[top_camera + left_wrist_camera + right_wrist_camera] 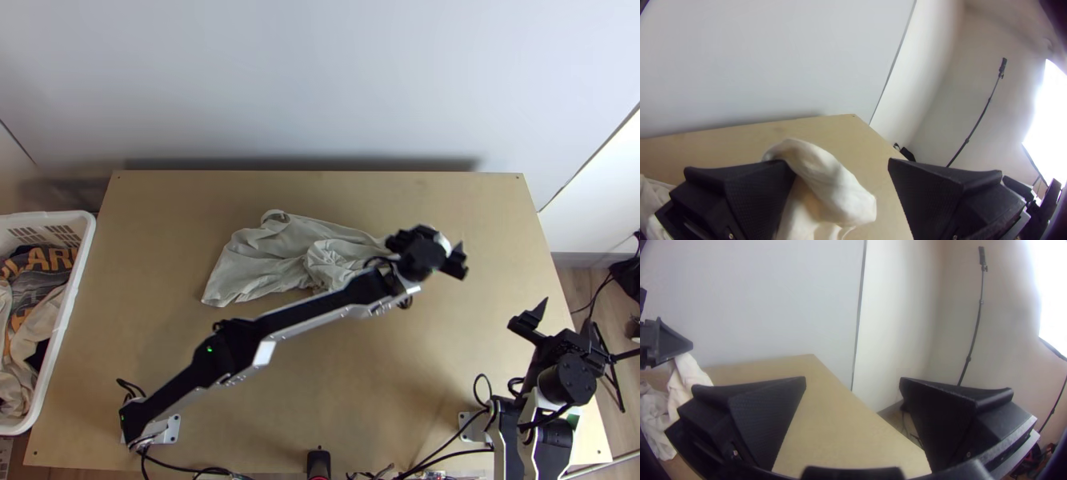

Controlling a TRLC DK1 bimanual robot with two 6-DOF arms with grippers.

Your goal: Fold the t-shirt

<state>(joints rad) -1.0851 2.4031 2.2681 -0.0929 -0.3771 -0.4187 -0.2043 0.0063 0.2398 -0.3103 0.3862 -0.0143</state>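
Two open: we log left gripper [436,245] on outstretched arm [308,314], right gripper [567,313] on folded arm [530,430]; left limb partly hides t-shirt [260,258].

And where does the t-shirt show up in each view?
Top view: t-shirt bunched, near the middle, mostly left.
Left wrist view: lower left, including beside a finger of the left gripper.
Right wrist view: left edge, partly below the left gripper.
Shared landmark: the table's far right corner.
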